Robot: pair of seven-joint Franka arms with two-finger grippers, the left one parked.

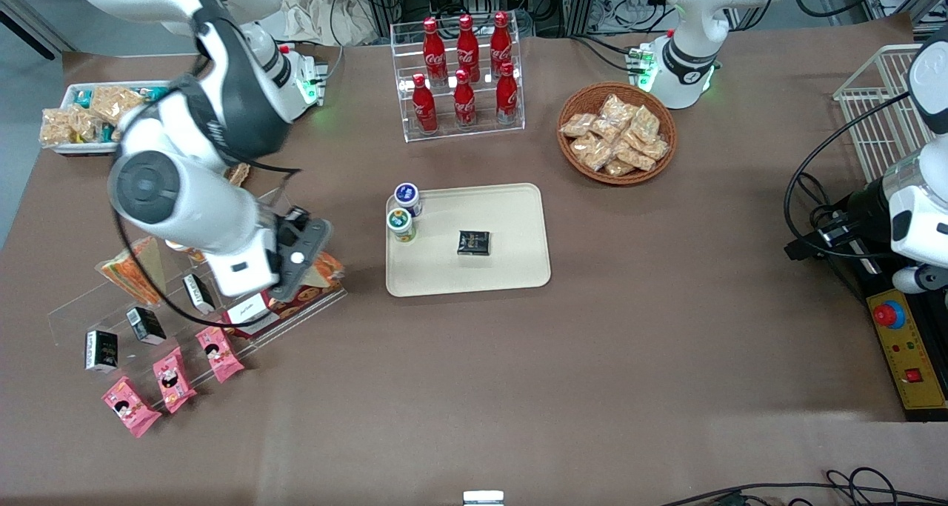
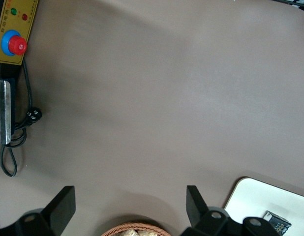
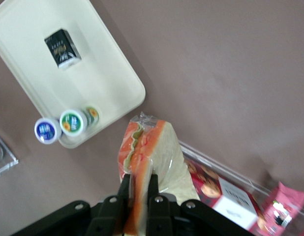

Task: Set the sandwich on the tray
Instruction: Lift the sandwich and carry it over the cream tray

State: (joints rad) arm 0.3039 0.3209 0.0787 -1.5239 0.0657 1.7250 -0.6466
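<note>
Cream tray (image 1: 518, 269) beside end effector (image 3: 138, 189)

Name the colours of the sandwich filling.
Orange-pink and green, clearest in the right wrist view: sandwich in the tool.

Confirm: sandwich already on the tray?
No. The tool is shut on the sandwich above the clear rack, beside the tray.
</note>
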